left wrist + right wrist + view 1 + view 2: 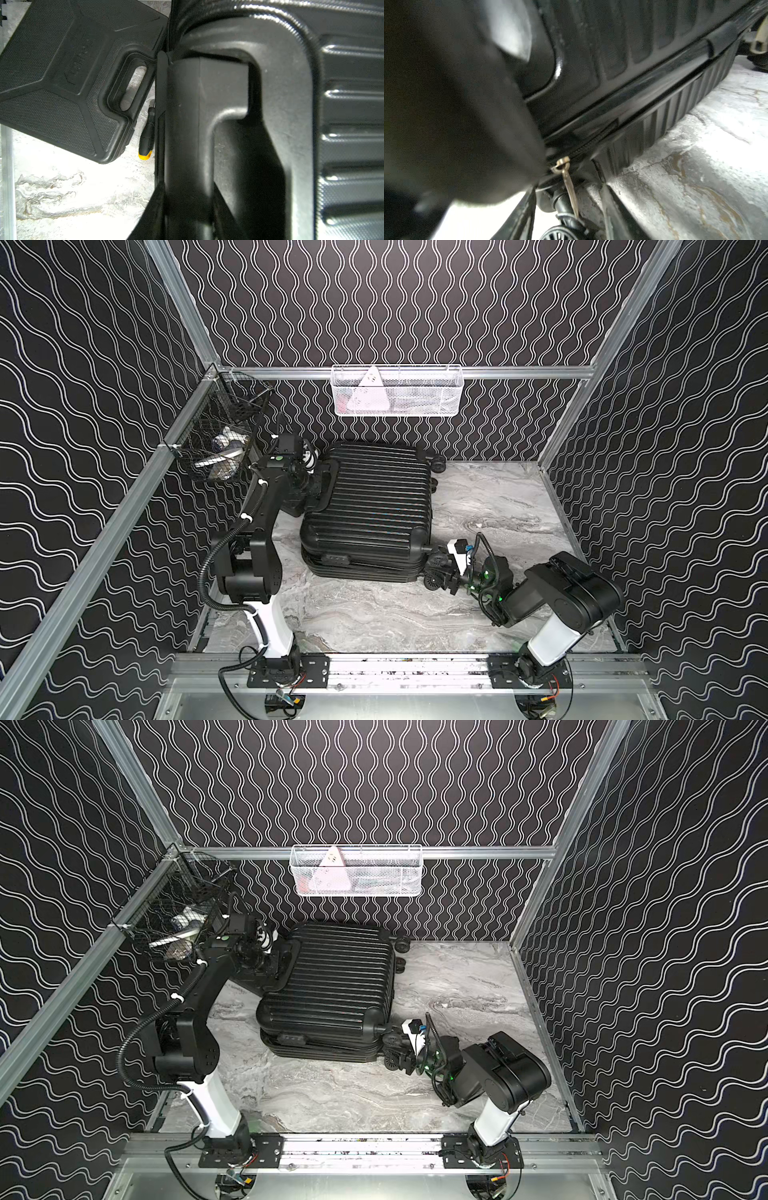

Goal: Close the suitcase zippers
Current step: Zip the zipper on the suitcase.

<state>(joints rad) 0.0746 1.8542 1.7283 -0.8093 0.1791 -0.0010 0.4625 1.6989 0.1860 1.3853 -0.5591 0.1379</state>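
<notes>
The right claw (568,185) stands partly wide, its fingers (616,212) on either side of the metal pull (572,194), which dangles free between them, not pinched. The pull hangs from its slider on the zip track (593,143) at the near corner of the suitcase (374,497), beside the wheels (434,572). I judge the tab to be thin, slick and apt to swing, so it is best pinched flat across its faces, close to the slider. The left claw (187,184) is closed on the top handle (187,104), likely anchoring a stiff, bulky shell that could slide. The suitcase lies flat on the marbled surface (498,510). The right arm reaches low, forearm almost level. The left arm arches over, wrist bent down.
</notes>
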